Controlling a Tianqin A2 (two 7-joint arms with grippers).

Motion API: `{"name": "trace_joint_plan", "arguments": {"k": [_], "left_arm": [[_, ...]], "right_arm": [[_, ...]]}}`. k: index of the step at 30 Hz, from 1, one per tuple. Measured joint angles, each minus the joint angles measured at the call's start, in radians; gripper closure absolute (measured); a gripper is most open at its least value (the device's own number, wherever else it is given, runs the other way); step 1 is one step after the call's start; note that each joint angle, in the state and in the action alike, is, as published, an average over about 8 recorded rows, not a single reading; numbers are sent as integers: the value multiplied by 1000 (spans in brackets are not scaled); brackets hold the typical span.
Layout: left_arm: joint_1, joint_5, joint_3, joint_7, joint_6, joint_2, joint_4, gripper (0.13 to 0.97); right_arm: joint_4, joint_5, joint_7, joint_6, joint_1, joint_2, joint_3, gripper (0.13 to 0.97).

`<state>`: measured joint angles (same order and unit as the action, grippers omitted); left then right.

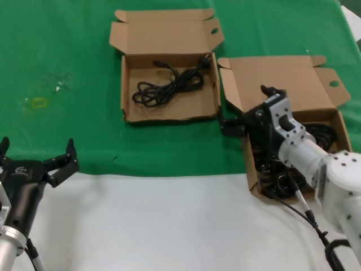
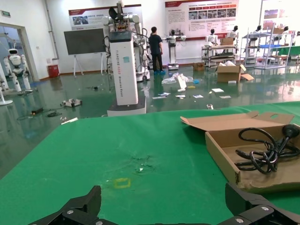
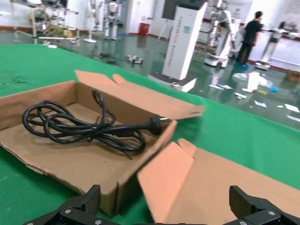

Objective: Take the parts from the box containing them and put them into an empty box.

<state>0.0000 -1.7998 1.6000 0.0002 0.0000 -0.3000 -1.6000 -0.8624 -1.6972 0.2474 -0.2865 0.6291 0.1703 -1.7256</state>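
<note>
The straight-rimmed box (image 1: 282, 73) with the tall lid panel stands at the right and holds several black power cords (image 1: 324, 135), partly hidden by my right arm. My right gripper (image 1: 246, 110) is open and empty, hovering over that box's back-left part. In the right wrist view (image 3: 165, 199) it faces the box's flap (image 3: 168, 183). The wavy-rimmed box (image 1: 169, 119) stands left of it with one cord (image 1: 166, 84) lying inside; the cord also shows in the right wrist view (image 3: 84, 126). My left gripper (image 1: 38, 151) is parked open and empty at the front left.
A green cloth (image 1: 67, 45) covers the far table and ends at a bare white strip (image 1: 169, 220) in front. A small yellow mark (image 1: 38, 102) lies on the cloth at left. The two boxes stand close together, flaps nearly touching.
</note>
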Motion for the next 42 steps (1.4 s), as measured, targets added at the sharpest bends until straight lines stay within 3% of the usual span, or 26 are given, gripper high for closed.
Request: {"name": "trace_joint_plan", "arguments": {"k": [12,30,42], "left_arm": [[0,0,0,0,0,0,0,139],[0,0,0,0,0,0,0,132],[0,0,0,0,0,0,0,132]], "right_arm": [[-253,-35,-85,98,-216,45,43,129],[-625,-87,-210,243,-533,110,106,129],[-685,-95,-230,266,-584,120,117,129]]}}
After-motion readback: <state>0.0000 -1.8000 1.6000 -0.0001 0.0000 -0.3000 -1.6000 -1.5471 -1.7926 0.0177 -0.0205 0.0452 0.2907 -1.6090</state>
